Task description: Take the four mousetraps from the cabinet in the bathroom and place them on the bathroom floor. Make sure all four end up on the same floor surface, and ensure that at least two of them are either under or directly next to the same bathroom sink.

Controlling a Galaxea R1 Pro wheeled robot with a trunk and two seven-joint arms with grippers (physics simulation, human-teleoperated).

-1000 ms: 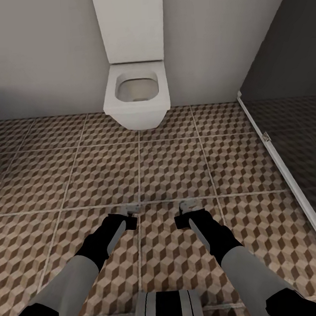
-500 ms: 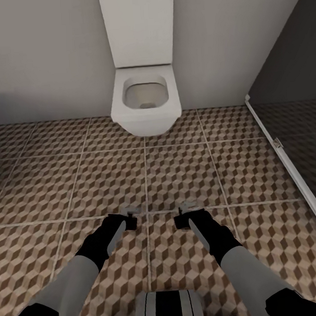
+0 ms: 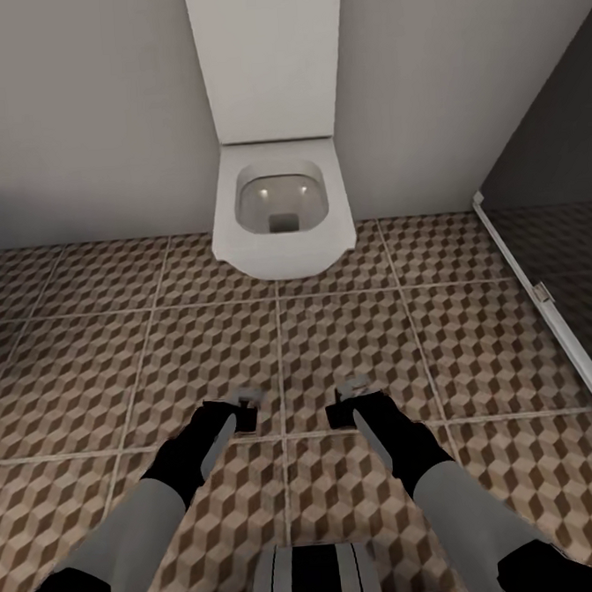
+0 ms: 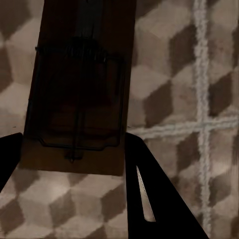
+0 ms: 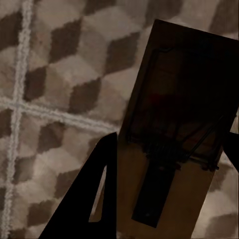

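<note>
The bathroom floor (image 3: 352, 336) with cube tiles spreads before a white toilet (image 3: 281, 209). Above it, the left claw (image 3: 247, 405) is closed on one mousetrap (image 4: 79, 94), and the right claw (image 3: 351, 396) grips another mousetrap (image 5: 174, 144).

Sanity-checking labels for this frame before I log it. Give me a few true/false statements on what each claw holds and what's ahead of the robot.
1. The left claw holds a flat tan wooden mousetrap with dark wire. True.
2. The right claw is empty. False: it grips a second tan wooden mousetrap.
3. A white wall-hung toilet with a squarish bowl is straight ahead. True.
4. The orange-brown wooden sideboard stands ahead of the robot. False: ahead are the toilet and a plain grey wall.
5. Both mousetraps lie on the brown, beige and white cube-patterned tile floor. False: both are held in the claws, above the floor.
</note>
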